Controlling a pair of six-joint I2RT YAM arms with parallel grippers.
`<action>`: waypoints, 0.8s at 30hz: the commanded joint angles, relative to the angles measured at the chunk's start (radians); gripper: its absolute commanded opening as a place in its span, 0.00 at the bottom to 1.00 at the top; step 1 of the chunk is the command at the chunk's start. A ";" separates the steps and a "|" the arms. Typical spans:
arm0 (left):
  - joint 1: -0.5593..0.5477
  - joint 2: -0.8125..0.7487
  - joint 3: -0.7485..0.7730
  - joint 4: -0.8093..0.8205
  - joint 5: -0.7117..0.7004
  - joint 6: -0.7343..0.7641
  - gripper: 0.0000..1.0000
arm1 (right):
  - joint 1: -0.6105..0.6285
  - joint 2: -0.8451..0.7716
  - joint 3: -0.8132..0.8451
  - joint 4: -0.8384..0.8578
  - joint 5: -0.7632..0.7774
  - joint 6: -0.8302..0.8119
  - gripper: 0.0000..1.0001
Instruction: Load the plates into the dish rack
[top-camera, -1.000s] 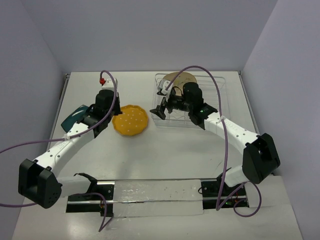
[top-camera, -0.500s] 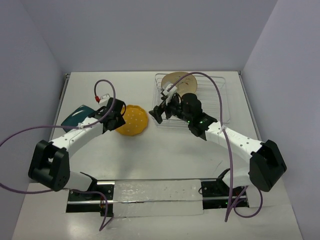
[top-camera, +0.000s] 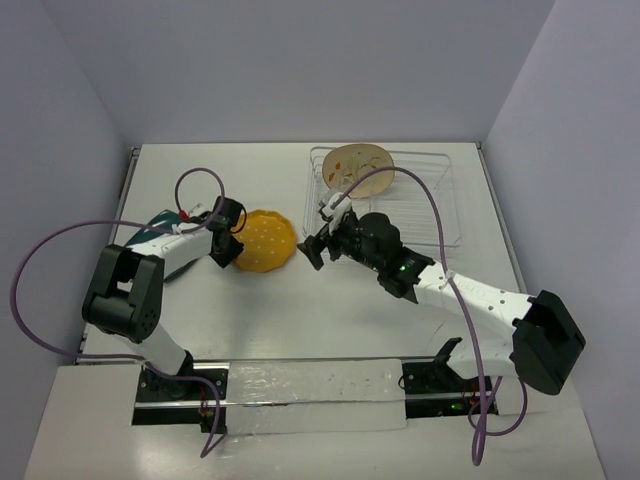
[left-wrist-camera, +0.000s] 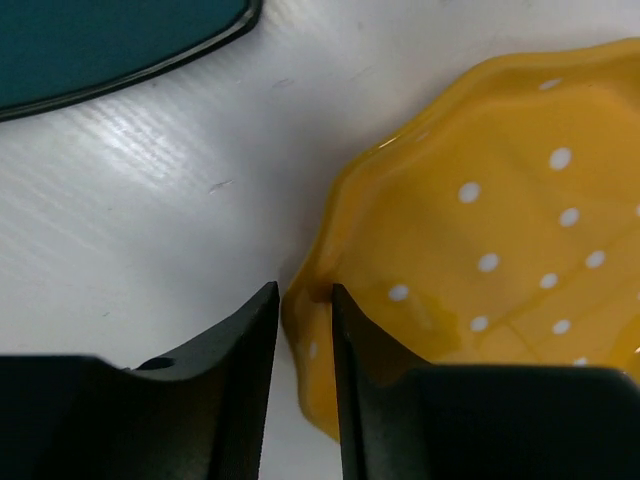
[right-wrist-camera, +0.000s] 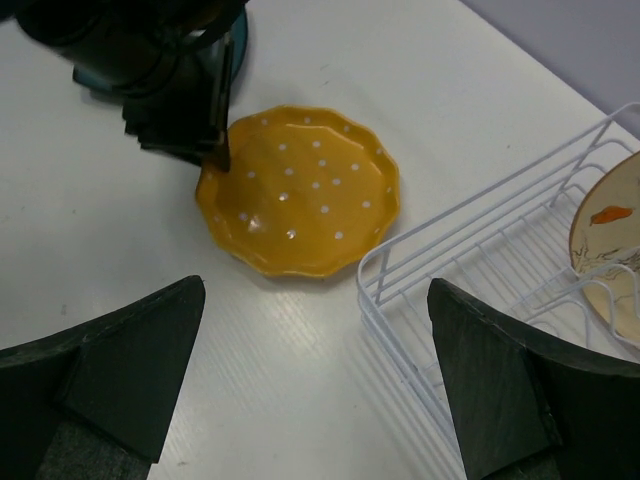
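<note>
The yellow plate (top-camera: 266, 240) with scalloped rim and white dots lies on the table left of the dish rack (top-camera: 435, 215). My left gripper (top-camera: 226, 246) is at its left rim; in the left wrist view the gripper (left-wrist-camera: 305, 295) has its jaws closing astride the yellow rim (left-wrist-camera: 480, 230). The teal plate (top-camera: 150, 232) lies further left, partly under the left arm. The cream floral plate (top-camera: 360, 167) stands upright in the rack's far-left end. My right gripper (top-camera: 315, 246) hovers open and empty between the yellow plate (right-wrist-camera: 300, 190) and the rack's near-left corner (right-wrist-camera: 450, 260).
The table's walls close in at the back and both sides. A clear plastic strip (top-camera: 320, 392) lies along the near edge between the arm bases. Purple cables loop above both arms.
My left gripper came nearer and down to the yellow plate's left rim and is closing on it. My right gripper moved nearer, out of the rack.
</note>
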 joint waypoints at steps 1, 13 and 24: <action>0.008 0.069 0.009 0.019 0.049 -0.008 0.31 | 0.048 -0.038 -0.033 0.044 -0.023 -0.116 1.00; 0.006 -0.043 0.049 -0.184 -0.020 -0.039 0.00 | 0.169 0.135 0.042 -0.038 -0.097 -0.516 1.00; -0.009 -0.146 0.050 -0.232 0.049 0.011 0.00 | 0.241 0.510 0.232 0.111 -0.002 -0.745 1.00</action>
